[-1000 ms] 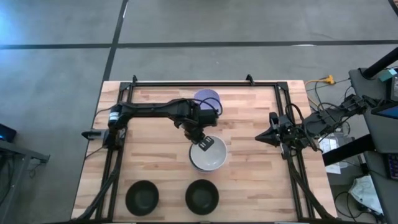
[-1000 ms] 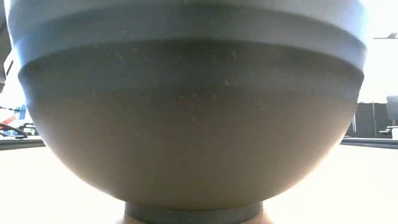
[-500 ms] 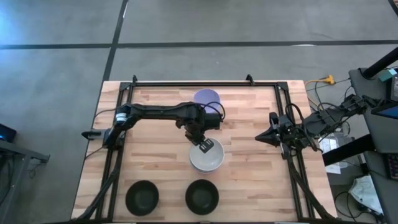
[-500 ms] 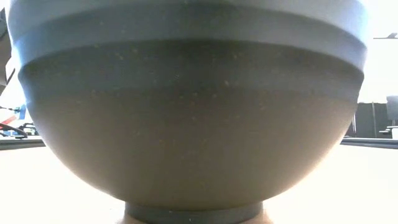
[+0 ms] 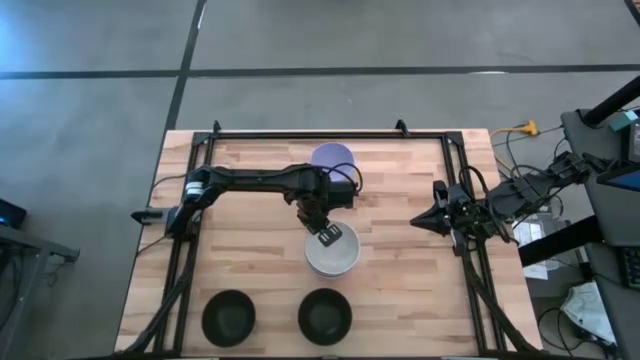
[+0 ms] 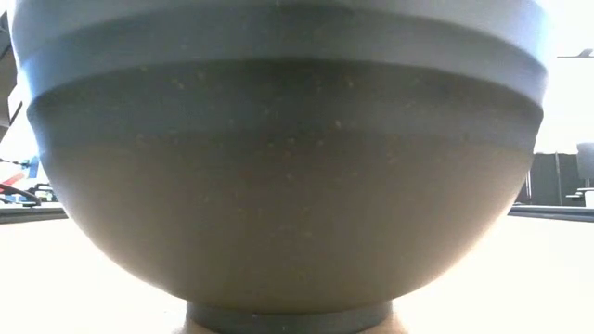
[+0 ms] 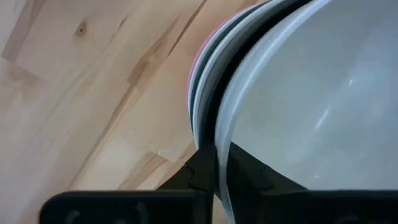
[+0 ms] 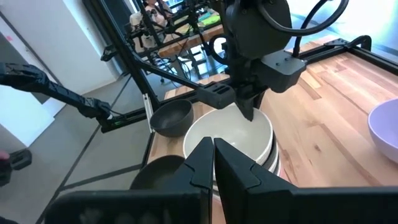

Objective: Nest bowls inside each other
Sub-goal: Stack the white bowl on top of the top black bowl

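Observation:
A stack of nested bowls (image 5: 332, 254) with a white bowl on top stands at the table's middle. In the left wrist view its pink, white and black rims (image 7: 200, 93) show one inside the other. My left gripper (image 5: 327, 236) is shut on the top white bowl's far rim. A lavender bowl (image 5: 333, 158) stands at the far edge. Two black bowls (image 5: 229, 317) (image 5: 325, 315) stand at the near edge, and one of them fills the low view (image 6: 288, 186). My right gripper (image 5: 420, 221) waits shut at the table's right side. My left gripper holds the top white bowl by its rim (image 7: 221, 134), on the bowl's far left side. One finger (image 7: 249, 171) is inside the bowl and one (image 7: 200, 174) outside. The fingers come from above, pointing down. The bowl sits upright in the stack.
A black frame (image 5: 300, 133) runs along the table's far, left and right edges. The right wrist view shows the stack (image 8: 227, 134), both black bowls (image 8: 172, 116) (image 8: 158, 171) and the lavender bowl (image 8: 387, 127). Bare wood lies between the stack and the right arm.
My left gripper has gone down a little with the top white bowl, which now sits lower in the stack. The arm has stretched out slightly.

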### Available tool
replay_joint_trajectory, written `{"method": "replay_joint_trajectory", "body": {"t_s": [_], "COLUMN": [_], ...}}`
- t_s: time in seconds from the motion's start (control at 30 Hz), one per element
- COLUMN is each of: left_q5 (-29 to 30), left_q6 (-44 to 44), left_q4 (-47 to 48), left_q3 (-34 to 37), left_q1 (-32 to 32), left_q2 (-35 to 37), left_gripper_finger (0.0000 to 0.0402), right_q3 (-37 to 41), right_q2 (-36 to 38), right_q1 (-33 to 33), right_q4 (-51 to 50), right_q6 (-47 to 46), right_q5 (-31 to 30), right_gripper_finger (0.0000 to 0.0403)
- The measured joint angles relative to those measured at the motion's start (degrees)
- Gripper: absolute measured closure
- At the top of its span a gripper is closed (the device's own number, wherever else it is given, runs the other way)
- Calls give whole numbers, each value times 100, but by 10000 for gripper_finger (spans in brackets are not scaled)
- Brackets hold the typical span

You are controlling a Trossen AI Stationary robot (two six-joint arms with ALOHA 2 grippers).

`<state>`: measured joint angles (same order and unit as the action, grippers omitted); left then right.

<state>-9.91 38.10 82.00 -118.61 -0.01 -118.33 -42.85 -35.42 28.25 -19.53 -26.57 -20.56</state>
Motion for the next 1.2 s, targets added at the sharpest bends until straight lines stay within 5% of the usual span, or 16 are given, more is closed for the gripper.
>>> {"method": "replay_joint_trajectory", "body": {"t_s": [0.4,0.6,0.97,1.2], "left_q5": [13,15,462,491], "left_q6": [-3,48,199,-70], "left_q4": [0,-1,-51,-79], "left_q3": [-143,-160,-160,-113], "left_q1": [0,2,2,4], "left_q2": [27,144,493,503], "left_gripper_finger": [246,215,224,336], "right_q3": [0,0,0,0], "right_q2": [-2,-1,-2,-2], "right_q1": [-2,0,-2,0], "right_q4": [0,0,-4,-4], "right_q6": [2,1,7,7], "right_q5": [2,2,2,0], "right_gripper_finger": [394,394,394,394]}}
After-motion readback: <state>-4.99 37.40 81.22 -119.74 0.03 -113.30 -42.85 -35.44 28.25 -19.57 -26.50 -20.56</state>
